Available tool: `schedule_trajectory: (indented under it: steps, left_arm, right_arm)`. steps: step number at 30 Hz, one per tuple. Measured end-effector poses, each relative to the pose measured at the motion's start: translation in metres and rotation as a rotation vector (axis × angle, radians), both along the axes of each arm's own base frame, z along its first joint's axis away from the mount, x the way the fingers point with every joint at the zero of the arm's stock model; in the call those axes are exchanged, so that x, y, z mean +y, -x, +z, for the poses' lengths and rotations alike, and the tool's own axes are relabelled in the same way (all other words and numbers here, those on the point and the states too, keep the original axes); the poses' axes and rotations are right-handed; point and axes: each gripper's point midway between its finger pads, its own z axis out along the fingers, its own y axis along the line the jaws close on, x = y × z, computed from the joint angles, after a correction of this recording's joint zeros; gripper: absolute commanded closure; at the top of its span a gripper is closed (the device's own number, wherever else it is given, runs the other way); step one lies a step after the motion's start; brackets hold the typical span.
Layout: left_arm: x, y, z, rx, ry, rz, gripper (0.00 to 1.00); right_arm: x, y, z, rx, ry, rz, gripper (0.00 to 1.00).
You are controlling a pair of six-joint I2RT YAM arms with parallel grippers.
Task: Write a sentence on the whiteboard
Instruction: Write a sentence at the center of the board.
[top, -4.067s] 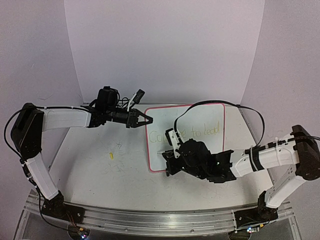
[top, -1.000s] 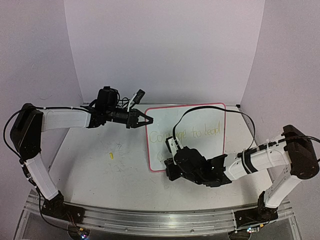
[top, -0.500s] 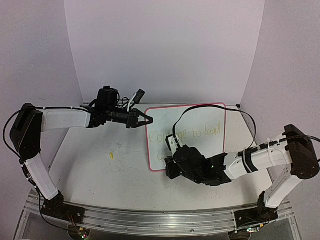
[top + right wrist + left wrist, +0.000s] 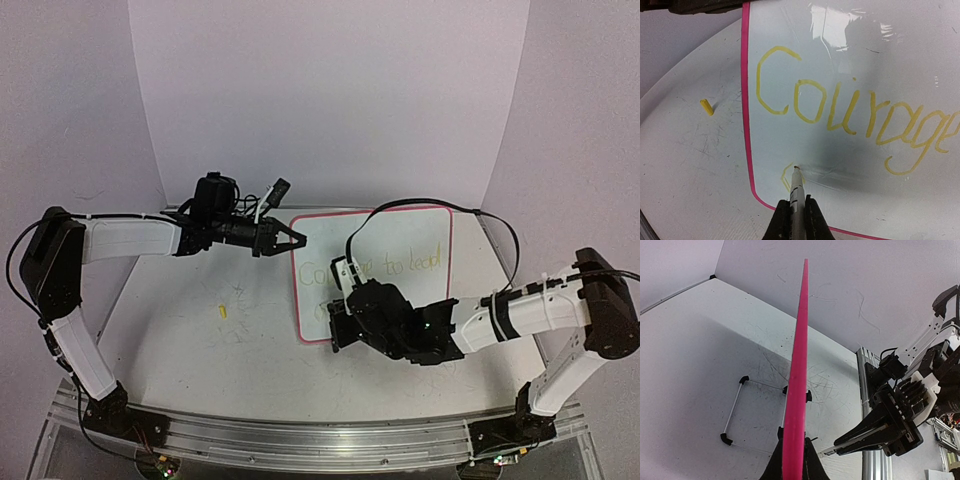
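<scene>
A scuffed white tabletop [image 4: 170, 340], scratched with fine grey marks, is enclosed on three sides by plain pale lilac-white walls [image 4: 330, 100], and a silver metal rail [image 4: 320, 438] is seen along its near edge. One small rectangular glossy whiteboard with a thin pink-red rim [image 4: 415, 232] is placed on the right half of the table, toward the back wall; how far it is tilted cannot be told. Its upper left corner is clamped by the left gripper [image 4: 294, 240], whose fingers are closed narrowly on the rim, seen edge-on in the left wrist view. One line of pale-yellow handwriting, the sentence [image 4: 385, 266], is read across the board as three words, "Courage to lead". One slim white marker [image 4: 795, 192] is pinched tightly in the right gripper [image 4: 796, 217], and its tip is pressed to the board near the lower left corner, beside one short yellow stroke [image 4: 785, 177] beneath the "C". One small yellow marker cap [image 4: 221, 310] is left lying on the table, well apart from the board's left edge. Two arms are counted.
</scene>
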Motion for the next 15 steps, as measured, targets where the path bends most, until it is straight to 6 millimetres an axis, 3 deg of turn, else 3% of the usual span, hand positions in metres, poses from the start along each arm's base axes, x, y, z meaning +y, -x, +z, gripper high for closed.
schedule_trajectory:
  steps: [15]
  left_arm:
    - [-0.0002, 0.0010, 0.0003, 0.000, 0.000, -0.001, 1.00]
  right_arm:
    - [0.0038, 0.0035, -0.0039, 0.021, -0.012, 0.031, 1.00]
